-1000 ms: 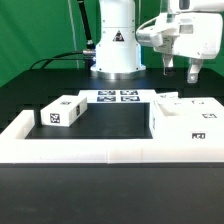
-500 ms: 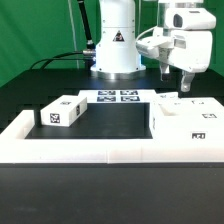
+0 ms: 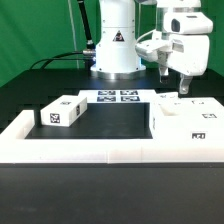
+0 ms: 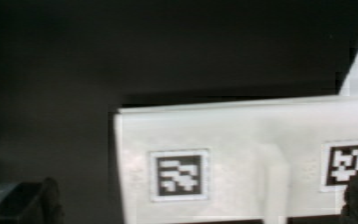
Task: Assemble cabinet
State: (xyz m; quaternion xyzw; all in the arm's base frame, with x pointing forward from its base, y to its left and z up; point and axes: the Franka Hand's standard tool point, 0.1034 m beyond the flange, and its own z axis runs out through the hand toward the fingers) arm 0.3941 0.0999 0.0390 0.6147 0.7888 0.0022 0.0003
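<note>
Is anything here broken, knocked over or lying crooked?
Nothing looks broken or spilled. The small box sits slightly askew to the rail, yet it is only a loose part. The end effector hovers above the bigger part, empty.

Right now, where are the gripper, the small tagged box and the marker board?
gripper [image 3: 175, 80]: exterior view, midway between its fingertips.
small tagged box [image 3: 57, 116]: exterior view, on its front-face tag.
marker board [image 3: 117, 97]: exterior view, middle of its printed top.

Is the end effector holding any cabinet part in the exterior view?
No, the end effector hangs open and empty above a cabinet part.
</note>
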